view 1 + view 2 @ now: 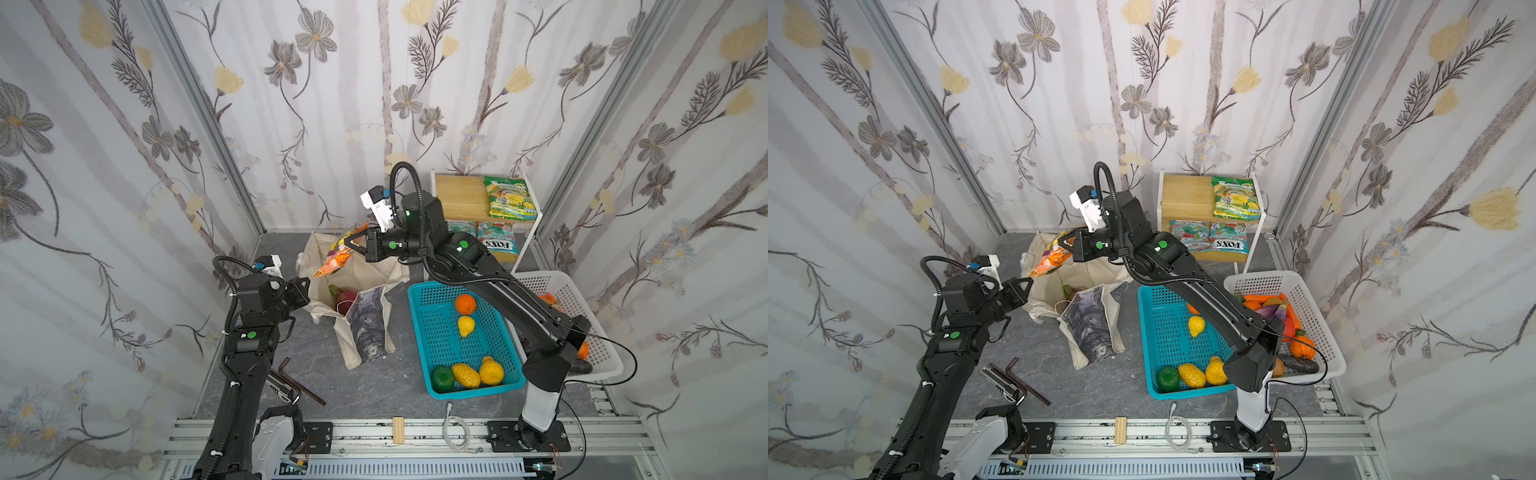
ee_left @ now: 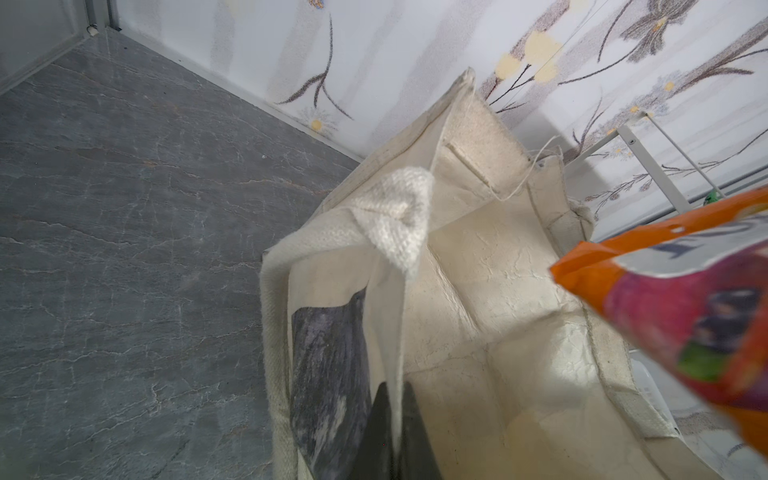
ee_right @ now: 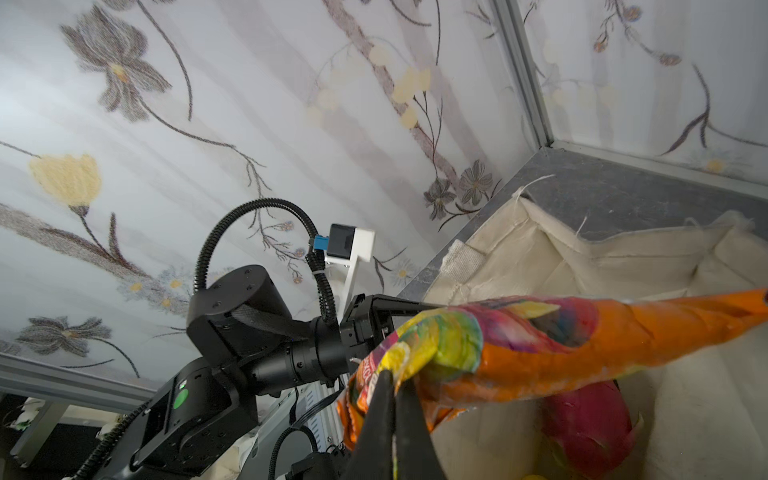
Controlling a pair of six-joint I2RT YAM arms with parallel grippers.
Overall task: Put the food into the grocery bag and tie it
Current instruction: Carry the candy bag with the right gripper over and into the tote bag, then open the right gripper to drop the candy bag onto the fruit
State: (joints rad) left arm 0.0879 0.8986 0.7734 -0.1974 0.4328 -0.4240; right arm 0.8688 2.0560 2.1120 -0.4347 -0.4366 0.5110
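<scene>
Cream canvas tote (image 1: 374, 270) open and slumped near the worktop's back edge; pink dragon fruit (image 1: 344, 298) inside; orange snack packet (image 1: 332, 262) hanging tilted over its mouth.

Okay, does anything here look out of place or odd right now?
Yes: dark L-shaped metal hex keys lie on the floor by the left arm and a loose white cable on the front rail, neither grocery items. The cream canvas tote slumps, printed front folded outward.

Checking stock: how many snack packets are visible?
4: orange packet in the right gripper over the tote; green packet atop the shelf; two packets on its lower level. Others may be hidden.
</scene>
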